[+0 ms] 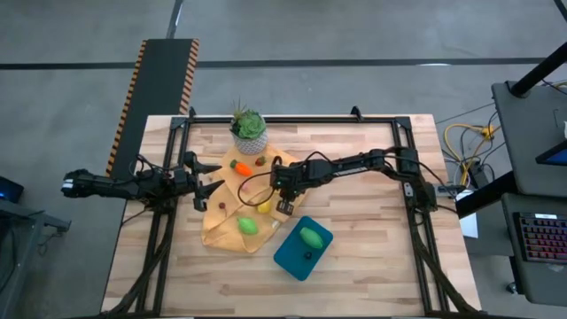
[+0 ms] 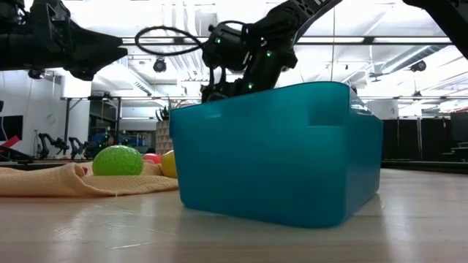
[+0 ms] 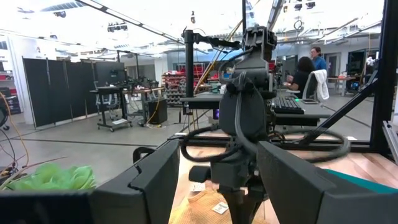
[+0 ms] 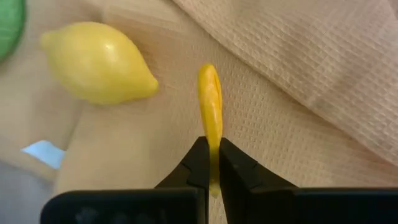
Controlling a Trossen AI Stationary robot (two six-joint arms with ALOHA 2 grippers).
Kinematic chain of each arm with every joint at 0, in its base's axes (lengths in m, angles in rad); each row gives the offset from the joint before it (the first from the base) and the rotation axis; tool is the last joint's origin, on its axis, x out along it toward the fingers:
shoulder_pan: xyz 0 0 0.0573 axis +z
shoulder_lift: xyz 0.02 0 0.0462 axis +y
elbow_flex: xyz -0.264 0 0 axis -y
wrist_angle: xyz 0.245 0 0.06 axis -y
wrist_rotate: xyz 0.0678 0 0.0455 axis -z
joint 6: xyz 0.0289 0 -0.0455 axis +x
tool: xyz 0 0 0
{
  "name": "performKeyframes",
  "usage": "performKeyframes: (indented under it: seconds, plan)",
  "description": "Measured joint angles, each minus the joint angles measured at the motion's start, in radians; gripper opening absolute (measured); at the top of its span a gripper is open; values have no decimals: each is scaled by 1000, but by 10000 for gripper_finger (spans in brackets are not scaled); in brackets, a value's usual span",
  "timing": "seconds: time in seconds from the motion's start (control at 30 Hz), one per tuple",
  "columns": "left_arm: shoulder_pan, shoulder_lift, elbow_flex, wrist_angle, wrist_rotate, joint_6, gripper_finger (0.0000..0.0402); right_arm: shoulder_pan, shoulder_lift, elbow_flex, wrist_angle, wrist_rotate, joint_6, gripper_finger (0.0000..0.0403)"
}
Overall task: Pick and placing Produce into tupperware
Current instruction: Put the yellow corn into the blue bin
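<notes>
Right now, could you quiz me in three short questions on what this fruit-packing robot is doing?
1. True or false: the right end effector is shut on a thin yellow piece.
2. What already lies in the tupperware? A carrot; B green piece; C lemon.
3. Where is the left end effector?

Key: 1 true. 2 B, the green piece, with a small dark item beside it. 3 Open, at the yellow cloth's left edge, holding nothing.
</notes>
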Motion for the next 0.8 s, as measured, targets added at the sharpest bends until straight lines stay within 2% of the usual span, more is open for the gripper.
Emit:
performKeyframes:
  seconds: [0.2, 0.5, 0.8]
  plan:
    - [0, 0, 0, 0, 0, 0, 202, 19, -51, 4, -45, -55, 1, 10]
    - [0, 0, 0, 0, 0, 0, 202, 114, -193, 4, -170, -52, 62, 11]
    - [0, 1, 0, 0, 0, 0, 202, 247, -314, 0, -258, 63, 187, 12]
